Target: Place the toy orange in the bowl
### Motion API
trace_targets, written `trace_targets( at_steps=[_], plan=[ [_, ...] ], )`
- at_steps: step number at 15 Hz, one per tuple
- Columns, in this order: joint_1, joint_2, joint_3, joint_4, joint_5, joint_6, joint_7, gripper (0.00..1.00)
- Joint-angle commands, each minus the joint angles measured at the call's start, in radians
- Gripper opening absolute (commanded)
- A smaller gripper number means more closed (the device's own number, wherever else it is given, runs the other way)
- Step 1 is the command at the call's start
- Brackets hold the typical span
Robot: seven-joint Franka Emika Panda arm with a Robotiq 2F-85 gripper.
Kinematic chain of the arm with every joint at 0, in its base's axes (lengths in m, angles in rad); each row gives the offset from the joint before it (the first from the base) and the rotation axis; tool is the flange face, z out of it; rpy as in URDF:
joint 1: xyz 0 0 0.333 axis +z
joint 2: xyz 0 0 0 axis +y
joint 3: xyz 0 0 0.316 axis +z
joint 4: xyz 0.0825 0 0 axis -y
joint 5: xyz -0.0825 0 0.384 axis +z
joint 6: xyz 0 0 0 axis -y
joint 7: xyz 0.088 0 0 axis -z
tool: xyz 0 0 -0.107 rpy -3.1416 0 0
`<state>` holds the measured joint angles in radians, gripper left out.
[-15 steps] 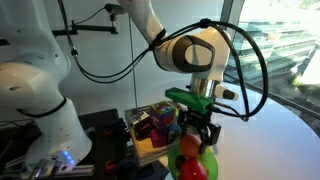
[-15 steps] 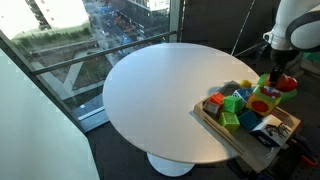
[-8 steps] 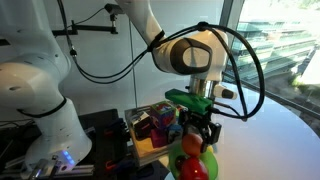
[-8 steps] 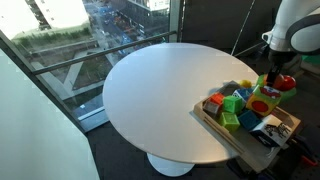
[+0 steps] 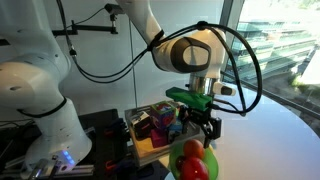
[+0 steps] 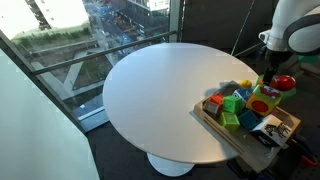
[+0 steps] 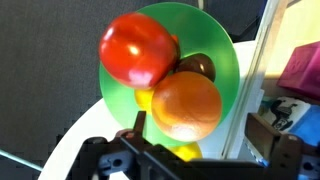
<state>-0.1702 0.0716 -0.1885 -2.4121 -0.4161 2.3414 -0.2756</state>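
A round white table [image 6: 150,95] filled most of the scene, with dark floor and a window wall beyond it on the far side. The white robot arm [image 5: 190,55] came down from above with its wrist bent so that the tool pointed straight down over the table's right edge, as seen in an exterior view. A square wooden tray [image 6: 212,122] of colourful toy blocks lay on that right part of the table. The black two-finger gripper [image 7: 197,128] hung just above a small lime-green round plastic bowl [image 7: 225,60], which stood just beside the tray. Its jaws were spread wide and gripped nothing. In the wrist view one finger showed at the lower left and the other at the lower right, with the bowl's contents between them. Whether either finger touched the bowl's rim could not be told. The round orange toy fruit [image 7: 186,105] lay inside the bowl, in its near right part, free of the fingers. A glossy red round fruit [image 7: 138,48] sat against it at the far left of the bowl. A small dark brown piece [image 7: 199,66] and a yellow piece [image 7: 145,98] were wedged between the two fruits.
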Motion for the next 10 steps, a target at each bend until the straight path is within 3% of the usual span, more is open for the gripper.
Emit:
trace_targets(
  at_steps=[1,10],
  plan=[
    [-0.003,-0.009,0.009,0.009,0.035,0.012,-0.009,1.00],
    [-0.026,-0.027,-0.003,0.041,0.154,-0.009,-0.108,1.00]
  ],
)
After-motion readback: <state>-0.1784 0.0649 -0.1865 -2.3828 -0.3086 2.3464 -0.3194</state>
